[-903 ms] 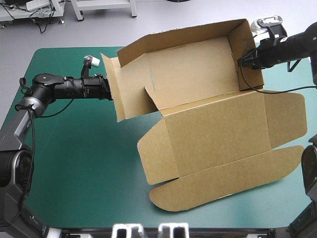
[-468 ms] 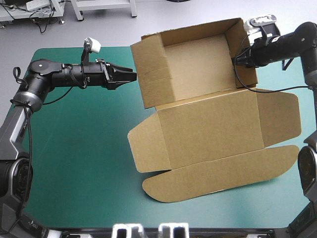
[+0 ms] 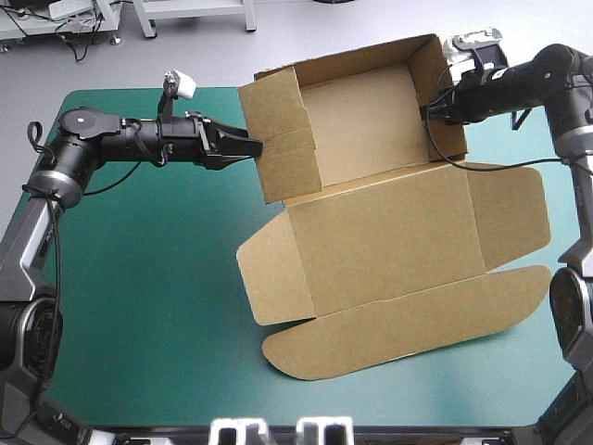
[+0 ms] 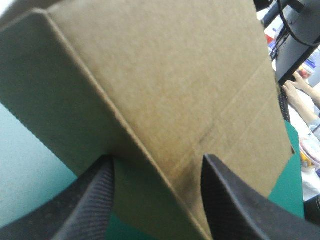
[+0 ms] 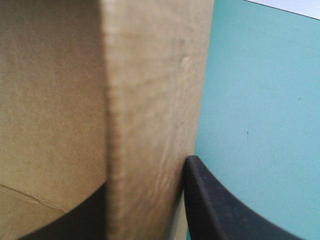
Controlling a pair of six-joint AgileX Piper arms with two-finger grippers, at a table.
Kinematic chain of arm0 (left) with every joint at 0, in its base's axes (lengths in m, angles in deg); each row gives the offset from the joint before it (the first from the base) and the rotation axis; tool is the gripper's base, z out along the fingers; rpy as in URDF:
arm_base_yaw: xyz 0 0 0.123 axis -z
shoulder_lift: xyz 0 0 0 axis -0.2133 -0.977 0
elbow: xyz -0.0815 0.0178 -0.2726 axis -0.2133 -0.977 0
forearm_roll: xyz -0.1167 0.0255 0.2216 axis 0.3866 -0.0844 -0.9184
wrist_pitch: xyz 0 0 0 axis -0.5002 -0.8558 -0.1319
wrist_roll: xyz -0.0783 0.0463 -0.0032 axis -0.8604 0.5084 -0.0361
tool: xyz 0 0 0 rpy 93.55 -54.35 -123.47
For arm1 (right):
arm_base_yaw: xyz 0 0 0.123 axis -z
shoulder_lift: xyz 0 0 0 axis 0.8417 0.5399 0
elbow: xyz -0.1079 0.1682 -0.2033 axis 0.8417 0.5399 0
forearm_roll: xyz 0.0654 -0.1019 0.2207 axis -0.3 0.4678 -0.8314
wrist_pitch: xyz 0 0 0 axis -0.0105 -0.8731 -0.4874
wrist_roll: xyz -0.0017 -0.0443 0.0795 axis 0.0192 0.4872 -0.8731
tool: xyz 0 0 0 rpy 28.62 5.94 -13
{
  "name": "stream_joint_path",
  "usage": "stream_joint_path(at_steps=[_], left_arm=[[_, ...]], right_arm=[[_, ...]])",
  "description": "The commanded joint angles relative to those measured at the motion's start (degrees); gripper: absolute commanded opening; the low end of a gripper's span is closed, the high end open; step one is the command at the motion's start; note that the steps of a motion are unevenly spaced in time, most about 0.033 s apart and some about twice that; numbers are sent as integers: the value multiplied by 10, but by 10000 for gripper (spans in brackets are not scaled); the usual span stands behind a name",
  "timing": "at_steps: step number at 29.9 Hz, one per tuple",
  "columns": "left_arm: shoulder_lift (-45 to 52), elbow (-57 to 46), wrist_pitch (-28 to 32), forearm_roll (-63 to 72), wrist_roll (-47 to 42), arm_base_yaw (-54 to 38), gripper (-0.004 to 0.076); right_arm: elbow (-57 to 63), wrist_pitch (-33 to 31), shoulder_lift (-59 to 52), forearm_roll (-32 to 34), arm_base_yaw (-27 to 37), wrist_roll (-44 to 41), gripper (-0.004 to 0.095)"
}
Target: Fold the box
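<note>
Brown board of the box (image 3: 389, 232) stands as an open tray between the left claw (image 3: 250, 146) and the right claw (image 3: 429, 109), its lid and flaps lying flat on the bench's (image 3: 139, 306) teal-green cover nearer the robot. The left claw's black fingers are apart, with the left wall's folded corner edge just ahead between them and bare cover beneath. The right claw is clamped on the right wall's edge, with open cover beside its outer finger.

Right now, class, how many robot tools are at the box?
2. The left tool, fingers apart, meets the left wall of the box. The right tool clamps the right wall.
</note>
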Motion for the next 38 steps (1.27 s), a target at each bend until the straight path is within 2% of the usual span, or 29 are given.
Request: stream_joint_path(at_steps=[1, 12, 20, 26, 31, 34, 38], left_arm=[[26, 17, 6, 42, -6, 22, 399], [26, 17, 205, 31, -61, 90, 429], [26, 18, 295, -57, -177, 112, 429], [25, 18, 315, -139, -284, 116, 429], [25, 18, 319, -275, -436, 116, 418], [25, 18, 314, -343, -507, 116, 413], [25, 18, 305, -401, -568, 116, 318]], right_arm=[[-19, 39, -29, -42, -1, -8, -18], [-19, 43, -29, -32, -2, -28, -17], [-19, 67, -28, 43, -48, -75, -17], [-19, 65, -5, 29, -84, -97, -17], [-19, 66, 21, -34, -104, -82, -17], [-19, 68, 28, -40, -113, -81, -17], [-19, 64, 30, -46, -120, -75, -18]])
